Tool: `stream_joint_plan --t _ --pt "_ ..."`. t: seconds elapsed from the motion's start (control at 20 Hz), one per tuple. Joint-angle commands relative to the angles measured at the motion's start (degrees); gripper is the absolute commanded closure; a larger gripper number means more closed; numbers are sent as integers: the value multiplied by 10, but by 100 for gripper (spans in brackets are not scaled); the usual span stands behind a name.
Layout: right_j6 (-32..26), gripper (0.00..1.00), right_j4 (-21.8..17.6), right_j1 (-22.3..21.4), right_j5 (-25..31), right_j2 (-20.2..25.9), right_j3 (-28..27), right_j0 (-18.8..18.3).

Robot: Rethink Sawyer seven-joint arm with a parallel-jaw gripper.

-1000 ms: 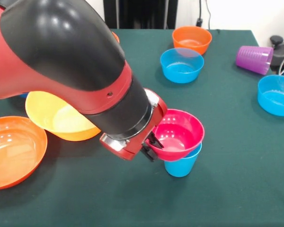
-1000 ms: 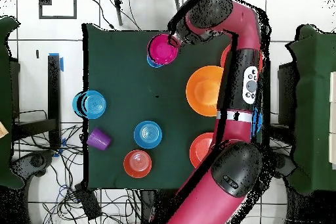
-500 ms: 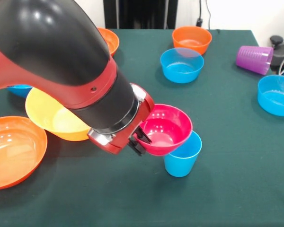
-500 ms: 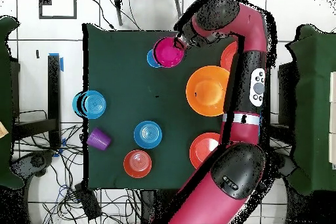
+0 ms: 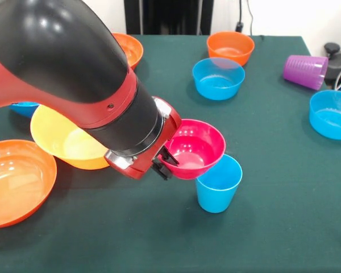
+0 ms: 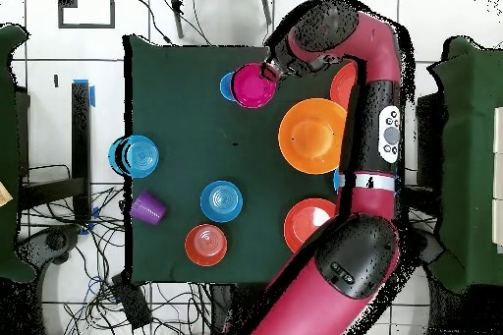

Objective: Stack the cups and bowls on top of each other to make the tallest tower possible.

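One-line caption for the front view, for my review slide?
End effector holds the pink bowl by its rim, partly off the blue cup.

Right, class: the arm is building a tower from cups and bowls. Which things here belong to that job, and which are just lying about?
Job:
pincer holding the pink bowl
blue cup
purple cup
yellow bowl
other bowls

Lying about:
cables on the floor
blue tape

Pink bowl (image 5: 193, 156) and light blue cup (image 5: 219, 190)
Bowl tilted, raised, overlapping the upright cup's left rim.
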Motion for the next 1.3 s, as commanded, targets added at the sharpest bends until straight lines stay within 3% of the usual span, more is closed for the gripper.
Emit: stream_joint_plan --t 0.05,0.45,1.3 --pt "147 100 26 -18 -56 -83 61 23" --pt "156 100 63 -25 -74 -113 72 35" --pt "159 100 100 -17 -58 -141 13 78"
